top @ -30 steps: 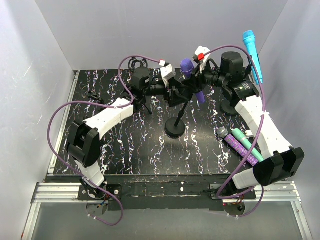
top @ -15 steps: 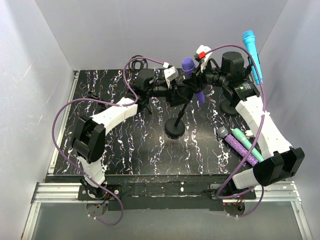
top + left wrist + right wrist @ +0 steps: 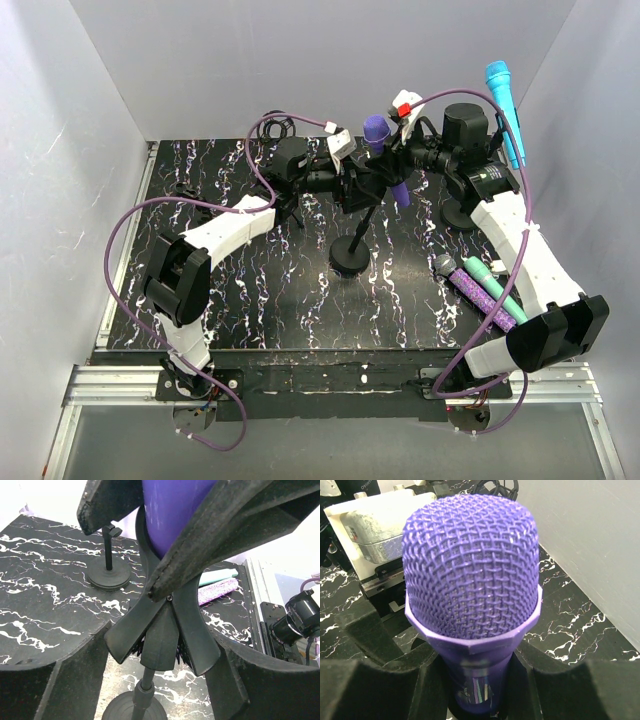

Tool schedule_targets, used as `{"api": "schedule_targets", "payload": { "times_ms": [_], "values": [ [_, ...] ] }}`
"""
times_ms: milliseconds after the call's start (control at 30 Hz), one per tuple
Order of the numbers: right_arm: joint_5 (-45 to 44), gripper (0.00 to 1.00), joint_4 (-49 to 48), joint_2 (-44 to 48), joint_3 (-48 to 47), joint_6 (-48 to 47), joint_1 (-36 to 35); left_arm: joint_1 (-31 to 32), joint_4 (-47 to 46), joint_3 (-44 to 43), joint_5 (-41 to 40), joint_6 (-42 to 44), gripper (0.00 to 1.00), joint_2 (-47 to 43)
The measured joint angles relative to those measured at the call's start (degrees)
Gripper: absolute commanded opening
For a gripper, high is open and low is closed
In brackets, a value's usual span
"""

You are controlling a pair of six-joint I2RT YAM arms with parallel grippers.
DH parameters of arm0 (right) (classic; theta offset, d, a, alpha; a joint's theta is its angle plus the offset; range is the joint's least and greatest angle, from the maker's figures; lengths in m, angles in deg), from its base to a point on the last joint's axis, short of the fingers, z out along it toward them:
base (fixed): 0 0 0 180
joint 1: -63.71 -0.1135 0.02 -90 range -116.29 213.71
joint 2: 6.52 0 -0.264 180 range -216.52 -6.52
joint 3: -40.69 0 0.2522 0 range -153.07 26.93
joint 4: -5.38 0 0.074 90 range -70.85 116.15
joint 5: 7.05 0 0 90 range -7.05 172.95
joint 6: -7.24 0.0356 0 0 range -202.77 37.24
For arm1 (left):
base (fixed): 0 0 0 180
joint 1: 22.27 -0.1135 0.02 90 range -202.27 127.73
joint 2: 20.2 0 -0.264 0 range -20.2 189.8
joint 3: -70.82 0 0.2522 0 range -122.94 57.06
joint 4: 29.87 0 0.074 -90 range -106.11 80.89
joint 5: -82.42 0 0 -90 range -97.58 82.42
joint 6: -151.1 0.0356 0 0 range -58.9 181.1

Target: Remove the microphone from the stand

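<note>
Left pincer [image 3: 352, 183] nudged closer, open around stand's clip, right pincer [image 3: 398, 163] gripping microphone [image 3: 470, 590]

Both arms crowd the stand [image 3: 352, 235] from left and right. The near surface [image 3: 270, 310] lies open; spare microphones [image 3: 480, 290] block the right.

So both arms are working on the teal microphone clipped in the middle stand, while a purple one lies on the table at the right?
Nearly. The microphone in the middle stand is purple, not teal, as the right wrist view shows plainly. Both grippers are at it, and a glittery purple microphone does lie on the table at the right.
</note>
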Motion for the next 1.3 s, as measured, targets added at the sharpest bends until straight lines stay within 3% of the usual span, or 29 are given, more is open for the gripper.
{"api": "schedule_targets", "payload": {
  "times_ms": [133,333,500,600,733,933,1033,1067,1100,1167,1200,1300],
  "values": [
    [0.0,0.01,0.0,0.0,0.0,0.0,0.0,0.0,0.0,0.0,-0.1,0.0,0.64,0.0],
    [0.0,0.01,0.0,0.0,0.0,0.0,0.0,0.0,-0.1,-0.4,-0.4,-0.5,0.71,0.0],
    [0.0,0.01,0.0,0.0,0.0,0.0,0.0,0.0,-0.6,-0.6,-0.7,-0.7,0.68,-0.1],
    [0.0,0.01,0.0,0.0,0.0,0.0,0.0,0.0,-1.2,-0.6,-0.6,-0.8,0.59,-0.1],
    [-0.2,0.01,0.0,0.0,0.0,-0.1,0.0,0.0,-1.3,-0.7,0.0,-0.7,0.36,-0.2],
    [-0.1,0.01,0.1,0.0,0.0,0.2,0.0,0.0,-1.0,-0.8,0.9,-0.3,0.12,-0.2],
    [0.0,0.01,0.3,0.0,-0.2,0.4,0.0,0.0,-0.7,-0.8,1.0,0.0,0.04,-0.3],
    [0.0,0.01,0.5,0.0,-0.3,0.4,0.0,0.0,-0.6,-0.8,1.0,0.1,0.04,-0.3],
    [0.0,0.01,0.9,0.0,-0.5,0.4,0.0,0.0,-0.5,-0.8,1.1,0.1,0.12,-0.4],
    [0.0,0.01,1.4,-0.2,-0.9,0.4,0.0,0.0,-0.4,-0.8,1.2,0.1,0.42,-0.4],
    [0.0,0.01,1.5,-0.3,-1.0,0.4,0.0,0.0,-0.4,-0.8,1.2,0.0,0.48,-0.4],
    [0.1,0.01,1.5,-0.5,-1.1,0.4,0.0,0.0,-0.4,-0.8,0.8,-0.3,0.51,-0.4]
  ]
}}
